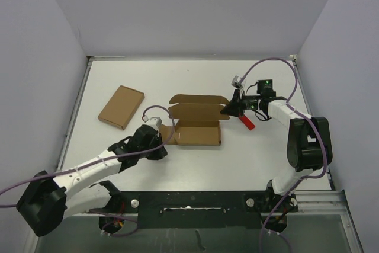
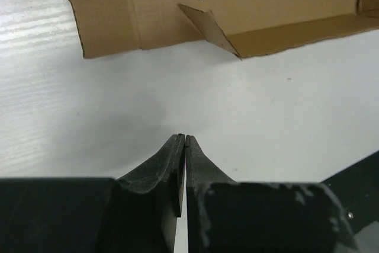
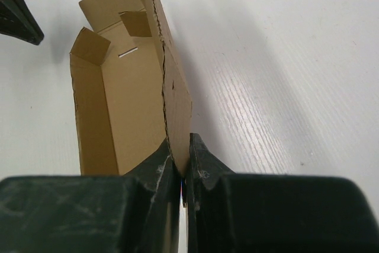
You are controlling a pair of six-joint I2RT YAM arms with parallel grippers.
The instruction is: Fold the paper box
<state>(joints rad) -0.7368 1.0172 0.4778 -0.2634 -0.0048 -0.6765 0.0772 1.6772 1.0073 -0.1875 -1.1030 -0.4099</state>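
Toward the desk's left edge lies a flat cardboard rectangle (image 1: 121,106). The left gripper (image 2: 185,140), jaws pressed together on nothing, points at the paper box (image 1: 195,121), which stands partly erected at mid-desk. The right gripper (image 3: 182,147) pinches the right edge of the box's raised lid. The board looks thin, light and easily creased, so it is probably best held at flap edges beside the score lines.
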